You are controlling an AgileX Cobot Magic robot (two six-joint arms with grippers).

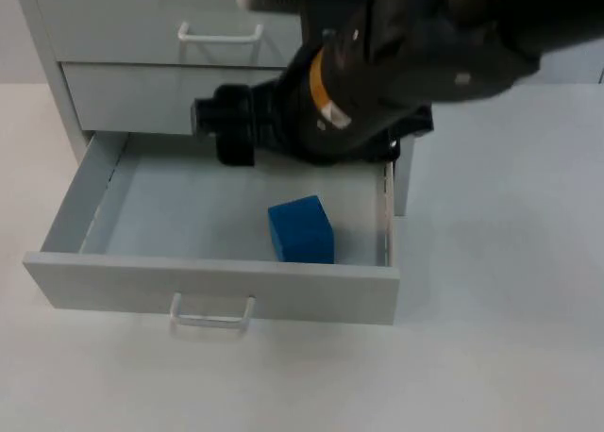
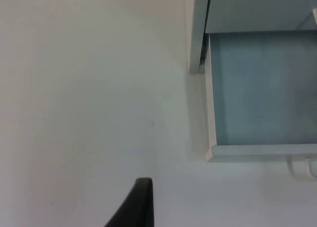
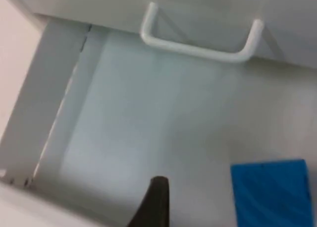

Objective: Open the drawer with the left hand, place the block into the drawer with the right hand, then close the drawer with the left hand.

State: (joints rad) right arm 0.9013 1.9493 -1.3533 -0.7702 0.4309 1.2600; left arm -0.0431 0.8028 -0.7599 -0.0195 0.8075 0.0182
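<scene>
one blue block (image 1: 301,229), one open drawer (image 1: 209,289), two closed drawers (image 1: 151,22), three handles (image 1: 211,316)

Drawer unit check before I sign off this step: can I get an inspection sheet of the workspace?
Surface: white table, bare around the unit.
Job's things: bottom drawer pulled open; blue block lies inside it, near its front right corner, untouched by either gripper. Drawer handle free.
Clutter: nothing seen.
Grippers: right arm hangs above the drawer's back; right gripper fingertip over the drawer floor beside the block. Left gripper fingertip over the table left of the drawer.
Cables: not noted.
Surroundings: upper drawers shut.
</scene>
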